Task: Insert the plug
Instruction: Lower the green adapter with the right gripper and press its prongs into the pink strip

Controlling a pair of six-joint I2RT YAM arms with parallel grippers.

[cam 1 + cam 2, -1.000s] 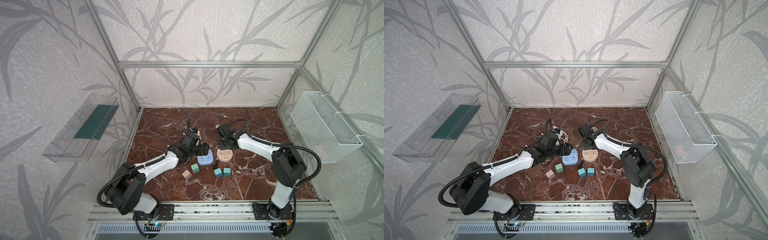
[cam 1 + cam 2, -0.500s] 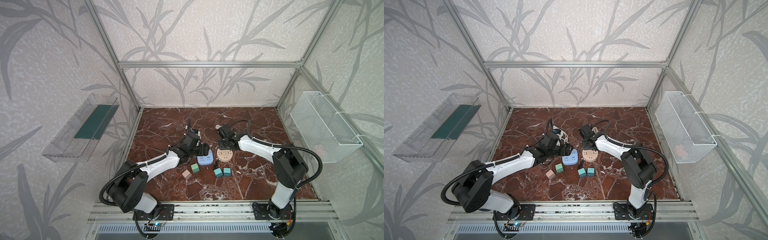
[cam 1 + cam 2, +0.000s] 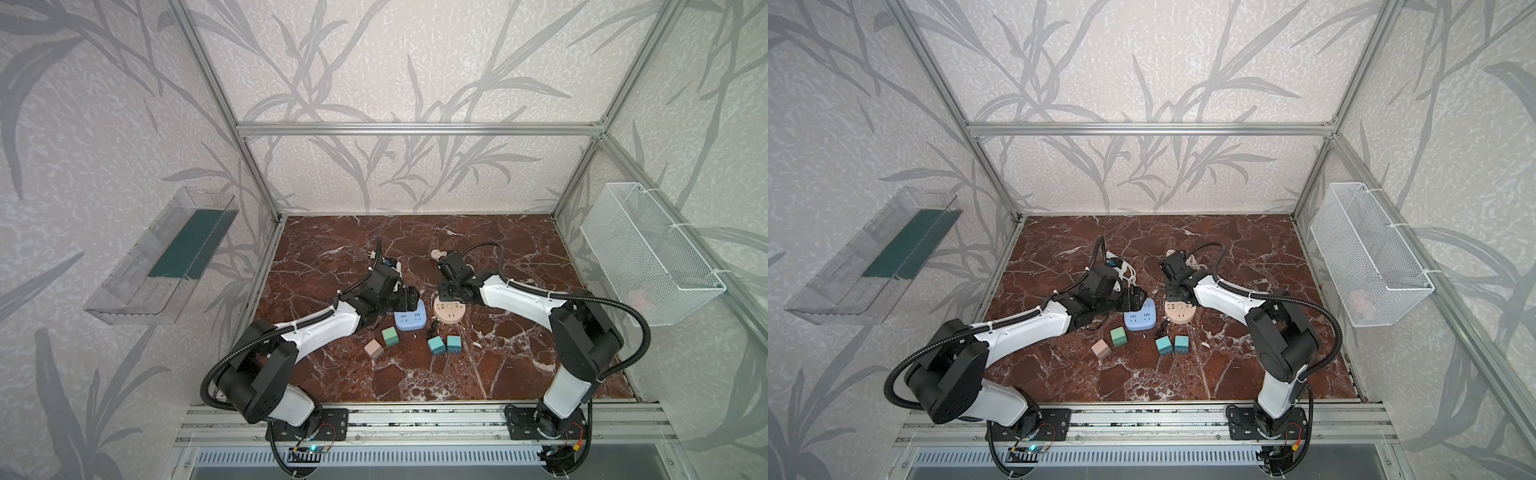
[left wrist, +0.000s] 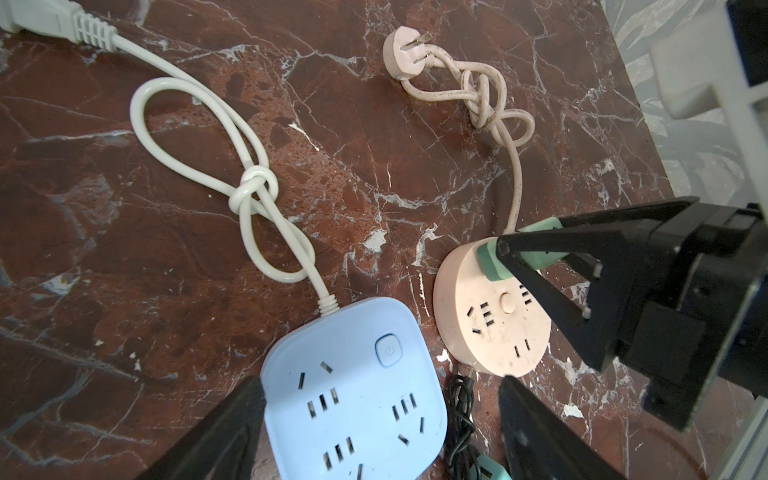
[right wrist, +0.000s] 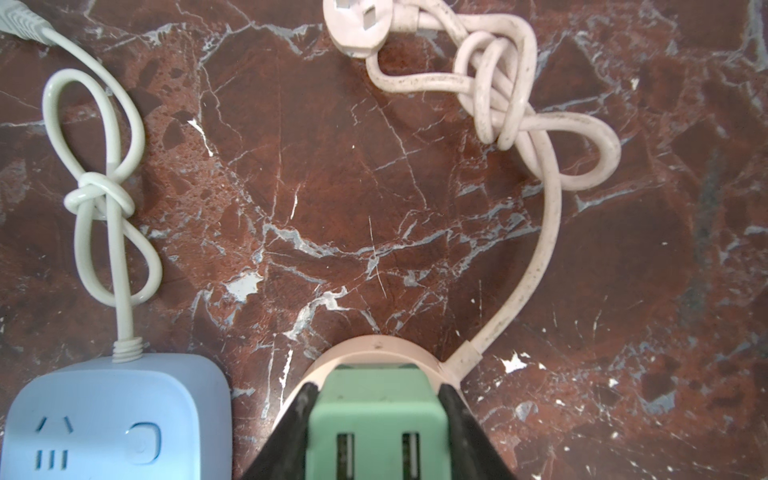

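Little moved, plug (image 5: 376,419) gripped in right hand (image 5: 378,390)

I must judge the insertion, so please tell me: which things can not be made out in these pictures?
- Prongs of the green plug: right wrist view, hidden by its own body; left wrist view, by the right gripper. Seated or not is unclear.
- A pinkish item in the basket: both top views, too small, behind mesh.
- The white plug: left wrist view, cut by the edge.

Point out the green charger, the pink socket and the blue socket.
green charger (image 5: 376,409): right wrist view, port face
pink socket (image 4: 498,337): left wrist view, flat face
blue socket (image 4: 358,373): left wrist view, flat face
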